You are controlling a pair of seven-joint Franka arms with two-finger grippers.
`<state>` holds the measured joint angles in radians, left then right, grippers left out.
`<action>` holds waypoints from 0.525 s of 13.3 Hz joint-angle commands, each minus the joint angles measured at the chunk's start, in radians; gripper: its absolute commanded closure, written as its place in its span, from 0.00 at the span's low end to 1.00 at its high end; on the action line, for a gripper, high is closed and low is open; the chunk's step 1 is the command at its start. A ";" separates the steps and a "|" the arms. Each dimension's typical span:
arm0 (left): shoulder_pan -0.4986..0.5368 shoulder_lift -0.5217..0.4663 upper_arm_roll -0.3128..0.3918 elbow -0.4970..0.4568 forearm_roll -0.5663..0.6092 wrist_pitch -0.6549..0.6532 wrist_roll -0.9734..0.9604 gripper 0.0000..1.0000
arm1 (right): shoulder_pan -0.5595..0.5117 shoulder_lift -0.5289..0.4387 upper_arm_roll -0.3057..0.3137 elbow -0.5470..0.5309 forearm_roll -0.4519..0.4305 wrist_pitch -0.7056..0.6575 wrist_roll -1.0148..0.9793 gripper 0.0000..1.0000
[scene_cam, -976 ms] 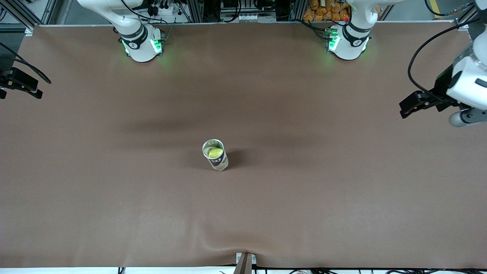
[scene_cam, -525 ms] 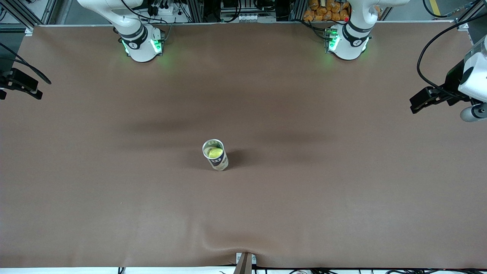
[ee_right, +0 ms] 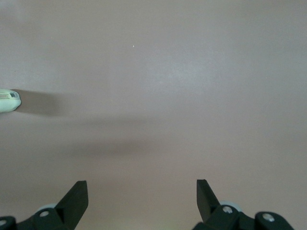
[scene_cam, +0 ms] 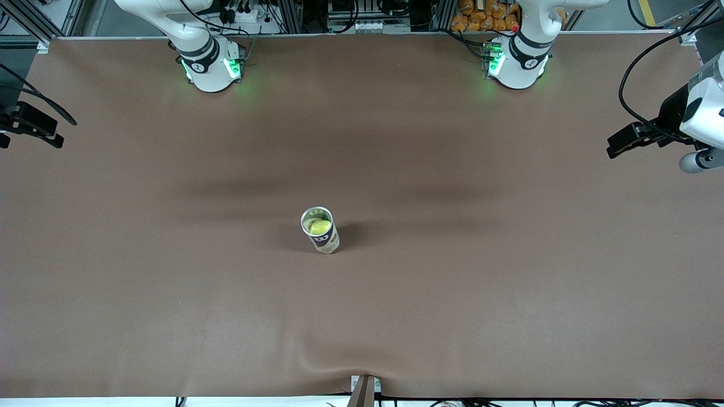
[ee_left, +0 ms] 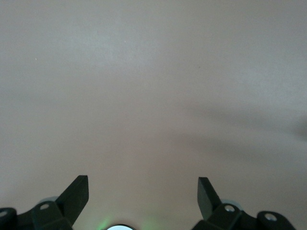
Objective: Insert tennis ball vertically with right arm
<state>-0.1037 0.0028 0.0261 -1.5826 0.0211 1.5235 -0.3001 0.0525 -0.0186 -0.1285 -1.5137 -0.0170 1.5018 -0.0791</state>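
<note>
1. Since a second ago only the left gripper (scene_cam: 619, 144) has moved, pulling out toward its table end; jaws wide, empty.
2. Tennis ball (scene_cam: 320, 226) sits inside the upright can (scene_cam: 320, 230) mid-table, unmoved. Insertion looks done.
3. Right gripper (ee_right: 142, 191) parked at its table edge, jaws wide, empty.

i count one can (scene_cam: 320, 230) standing on the one brown table (scene_cam: 509, 282), with one tennis ball (scene_cam: 320, 226) inside it, plus two arms, each with one gripper: left (ee_left: 143, 194) and right (ee_right: 142, 194), fingers spread
</note>
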 commanded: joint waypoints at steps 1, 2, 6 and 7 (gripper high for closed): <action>0.012 -0.055 -0.049 -0.059 -0.018 0.021 0.032 0.00 | 0.013 -0.009 -0.002 -0.011 -0.020 0.003 0.001 0.00; 0.051 -0.075 -0.092 -0.065 -0.018 0.023 0.033 0.00 | 0.012 -0.009 -0.003 -0.011 -0.018 0.003 0.001 0.00; 0.079 -0.112 -0.129 -0.088 -0.020 0.020 0.100 0.00 | 0.013 -0.012 -0.003 -0.019 -0.008 -0.064 0.002 0.00; 0.090 -0.110 -0.130 -0.083 -0.020 0.018 0.169 0.00 | 0.013 -0.017 -0.003 -0.017 -0.006 -0.077 0.004 0.00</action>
<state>-0.0455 -0.0768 -0.0915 -1.6347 0.0140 1.5294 -0.2252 0.0556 -0.0180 -0.1281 -1.5178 -0.0170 1.4474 -0.0791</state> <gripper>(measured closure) 0.000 0.000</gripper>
